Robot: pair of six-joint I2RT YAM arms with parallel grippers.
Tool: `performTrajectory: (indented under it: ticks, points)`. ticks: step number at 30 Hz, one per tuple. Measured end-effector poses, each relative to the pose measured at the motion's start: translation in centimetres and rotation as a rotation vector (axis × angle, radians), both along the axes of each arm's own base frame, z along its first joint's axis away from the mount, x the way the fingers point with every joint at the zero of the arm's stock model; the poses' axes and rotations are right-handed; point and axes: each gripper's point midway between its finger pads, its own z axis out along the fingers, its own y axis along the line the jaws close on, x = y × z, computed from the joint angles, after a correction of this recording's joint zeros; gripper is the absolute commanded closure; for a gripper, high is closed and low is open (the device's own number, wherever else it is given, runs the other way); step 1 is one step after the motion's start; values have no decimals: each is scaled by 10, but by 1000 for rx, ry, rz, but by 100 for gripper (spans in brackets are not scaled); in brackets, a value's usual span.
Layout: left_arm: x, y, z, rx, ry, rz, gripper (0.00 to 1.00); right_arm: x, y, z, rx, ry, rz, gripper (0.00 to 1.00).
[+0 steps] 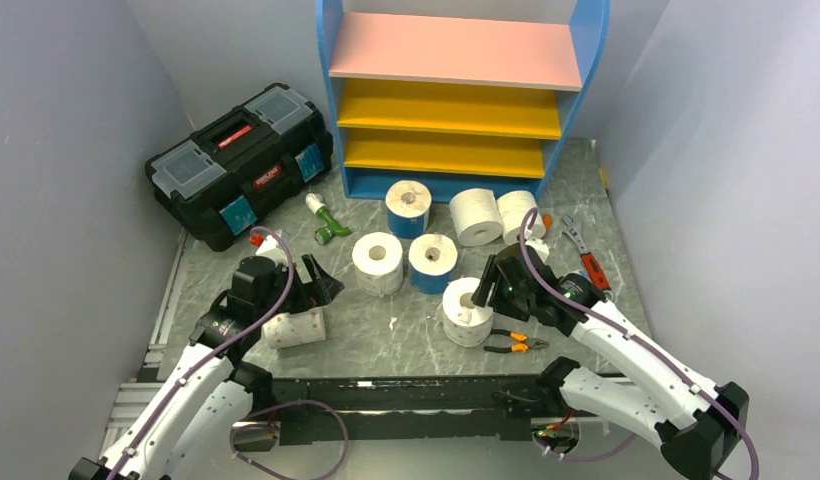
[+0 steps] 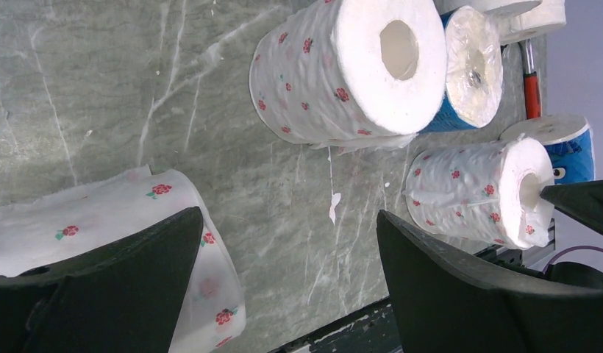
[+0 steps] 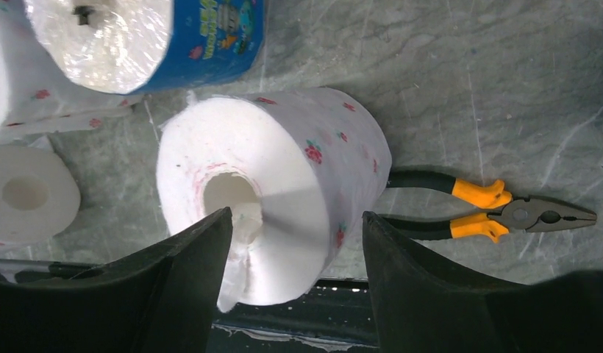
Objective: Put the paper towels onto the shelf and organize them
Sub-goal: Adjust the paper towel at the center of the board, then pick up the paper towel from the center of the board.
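Blue-framed shelf (image 1: 456,50) with flat pink and yellow boards, veined grey table (image 1: 386,340) bore the soft cylindrical paper towels (image 1: 476,215) before it, left gripper (image 2: 287,243) gaped wide, held nothing — beside a toppled floral roll (image 2: 100,213), right gripper (image 3: 295,235) straddled the wall of an upright floral roll (image 3: 313,162).

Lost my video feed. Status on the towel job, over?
Left gripper open, empty. Right gripper straddles wall of dotted roll, one finger at core; grip unconfirmed. Shelf holds no rolls. Pliers lie beside that roll.
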Motion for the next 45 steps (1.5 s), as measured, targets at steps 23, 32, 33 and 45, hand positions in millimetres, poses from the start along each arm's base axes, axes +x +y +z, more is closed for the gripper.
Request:
performTrajectory:
  ticks: [23,32,33,45]
  points:
    - [0,0,0,6,8,-1,5,-2,-7,-24,-95,66,6,30]
    - [1,0,-1,7,11,-1,5,1,-9,-12,-160,55,28,39]
    - [1,0,-1,7,11,-1,5,0,-8,-12,-168,57,35,39]
    - [1,0,-1,6,10,-1,5,-2,0,-15,-215,73,80,54]
